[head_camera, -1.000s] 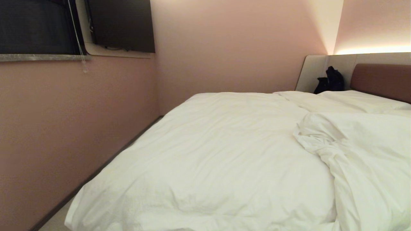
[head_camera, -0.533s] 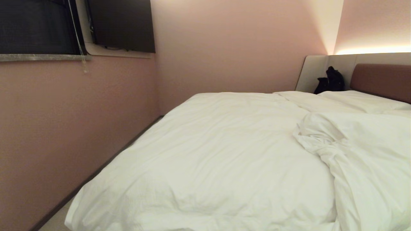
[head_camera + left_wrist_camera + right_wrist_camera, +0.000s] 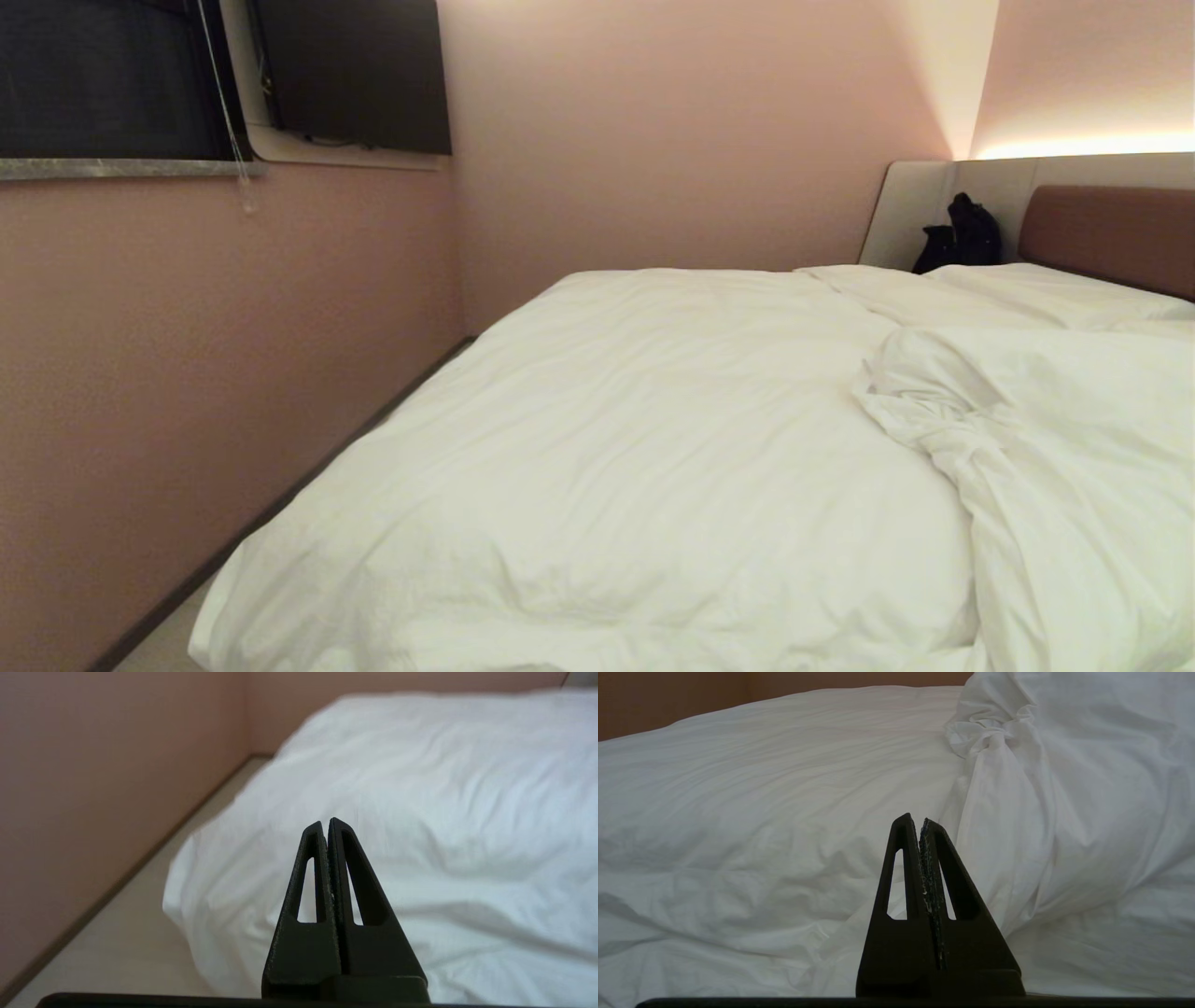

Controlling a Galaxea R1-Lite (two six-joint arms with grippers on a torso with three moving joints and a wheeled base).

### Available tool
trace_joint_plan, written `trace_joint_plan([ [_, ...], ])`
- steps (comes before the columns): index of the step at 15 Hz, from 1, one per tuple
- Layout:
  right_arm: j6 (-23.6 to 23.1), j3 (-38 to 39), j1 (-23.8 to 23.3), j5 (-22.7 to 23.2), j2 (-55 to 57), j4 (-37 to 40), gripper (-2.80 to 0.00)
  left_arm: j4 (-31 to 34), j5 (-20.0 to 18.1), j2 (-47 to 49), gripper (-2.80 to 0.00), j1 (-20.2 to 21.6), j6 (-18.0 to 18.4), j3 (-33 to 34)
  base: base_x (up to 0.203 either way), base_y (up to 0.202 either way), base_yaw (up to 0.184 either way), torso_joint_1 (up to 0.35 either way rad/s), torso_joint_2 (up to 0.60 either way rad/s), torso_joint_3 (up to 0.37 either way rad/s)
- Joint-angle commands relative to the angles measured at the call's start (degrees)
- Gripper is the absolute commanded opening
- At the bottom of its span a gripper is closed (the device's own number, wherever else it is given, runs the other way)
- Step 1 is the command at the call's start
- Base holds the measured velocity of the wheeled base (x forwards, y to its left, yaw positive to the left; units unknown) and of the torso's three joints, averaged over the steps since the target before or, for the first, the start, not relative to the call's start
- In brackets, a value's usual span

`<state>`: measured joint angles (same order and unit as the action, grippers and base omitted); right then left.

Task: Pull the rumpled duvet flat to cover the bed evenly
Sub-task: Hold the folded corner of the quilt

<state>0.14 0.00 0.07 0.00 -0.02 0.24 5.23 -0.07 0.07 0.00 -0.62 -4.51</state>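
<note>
The duvet [image 3: 635,467] lies across the bed [image 3: 1102,229], covering most of it from the near foot edge to the pillows [image 3: 1018,294] at the headboard end. Its left portion is spread fairly flat, with shallow creases, and its near-left corner hangs over the bed's edge above the floor [image 3: 117,947]. On the right side the duvet is not flat — a bunched, twisted fold [image 3: 934,411] rises there, and the fabric beyond it sits in a thick rumpled mass running toward the near-right edge of the bed.

My left end effector [image 3: 325,822] is clenched, its two black fingers pressed together with nothing between them. It hangs clear of the fabric, pointing toward the duvet's near-left corner. My right end effector [image 3: 914,819] is likewise clenched and empty, its fingers meeting along their inner faces. It points at the duvet just beside the bunched fold, without touching it. Neither arm appears in the head view.

Beyond the bed, a pink wall [image 3: 233,373] runs along the left side, close to the mattress edge. A dark window [image 3: 103,79] and a wall-mounted screen [image 3: 355,75] sit high on it — a thin cord [image 3: 229,112] hangs between them. A black object [image 3: 962,233] rests against the beige panel beside the headboard.
</note>
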Motion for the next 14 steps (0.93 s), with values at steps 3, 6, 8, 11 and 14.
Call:
trace_joint_plan([
  [3,-0.01,0.00,0.01,0.00,0.02,0.02,-2.80,-0.13,0.42,-0.07,-2.80,0.00,0.01,2.41,0.000,0.000,0.000,0.000,0.00,0.000],
  [6,0.04,0.00,0.01,0.00,0.02,0.02,-2.80,-0.13,0.34,-0.07,-2.80,0.00,0.36,2.49,0.000,0.000,0.000,0.000,0.00,0.000],
  [8,0.04,0.00,0.01,0.00,0.02,0.02,-2.80,-0.13,0.33,-0.07,-2.80,0.00,0.45,2.49,0.000,0.000,0.000,0.000,0.00,0.000],
  [11,0.04,0.00,0.01,0.00,0.02,0.02,-2.80,-0.13,0.25,-0.07,-2.80,0.00,0.45,2.49,0.000,0.000,0.000,0.000,0.00,0.000],
  [14,0.04,0.00,0.01,0.00,0.02,0.02,-2.80,-0.13,0.34,-0.07,-2.80,0.00,0.36,2.49,-0.075,0.000,0.000,0.008,0.00,0.001],
])
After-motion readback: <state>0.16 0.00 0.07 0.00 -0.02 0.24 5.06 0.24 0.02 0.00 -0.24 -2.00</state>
